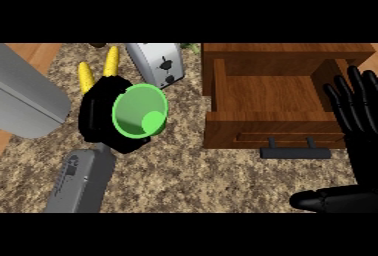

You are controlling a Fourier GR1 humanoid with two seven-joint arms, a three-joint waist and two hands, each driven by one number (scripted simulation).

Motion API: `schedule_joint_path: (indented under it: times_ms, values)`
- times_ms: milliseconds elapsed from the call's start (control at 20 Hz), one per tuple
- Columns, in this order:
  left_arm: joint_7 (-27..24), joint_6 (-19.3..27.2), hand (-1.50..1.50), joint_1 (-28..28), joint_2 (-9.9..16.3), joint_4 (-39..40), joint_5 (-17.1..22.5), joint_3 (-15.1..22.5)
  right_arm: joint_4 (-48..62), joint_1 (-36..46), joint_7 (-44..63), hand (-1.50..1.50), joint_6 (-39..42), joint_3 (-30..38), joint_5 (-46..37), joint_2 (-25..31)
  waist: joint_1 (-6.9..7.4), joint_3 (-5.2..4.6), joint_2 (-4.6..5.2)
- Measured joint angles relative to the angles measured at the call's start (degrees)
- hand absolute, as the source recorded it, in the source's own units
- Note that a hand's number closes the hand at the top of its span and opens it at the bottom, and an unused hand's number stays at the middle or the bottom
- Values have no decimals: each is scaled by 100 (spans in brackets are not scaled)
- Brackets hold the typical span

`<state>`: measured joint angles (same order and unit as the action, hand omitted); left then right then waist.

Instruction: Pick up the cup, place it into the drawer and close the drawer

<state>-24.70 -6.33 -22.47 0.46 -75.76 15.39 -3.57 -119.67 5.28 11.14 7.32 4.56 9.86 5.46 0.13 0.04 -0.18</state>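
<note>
- The left hand [100,120] curls round the green cup [139,110], holding it above the speckled surface [192,175]: the pick-up looks done.
- To that hand's right, well apart, the wooden drawer [269,95] stands open, nothing visible inside; placing and closing remain.
- The right hand [362,125] rests beside the drawer, fingers straight.

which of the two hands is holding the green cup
The left hand, curled round the green cup beside the corn. The right hand is open, fingers up, at the view's right edge by the drawer.
</note>
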Motion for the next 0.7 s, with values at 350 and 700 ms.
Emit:
schedule_joint_path:
  times_ms: [350,700]
  values:
    - [908,868,150,-868,-32,-432,-145,352,-108,-3,27,-150,36,-14,-10,33,-33,-2,10]
    - [1350,1472,150,-2061,-27,174,-327,424,-7,-76,-123,-150,77,-59,-80,-14,-68,-2,21]
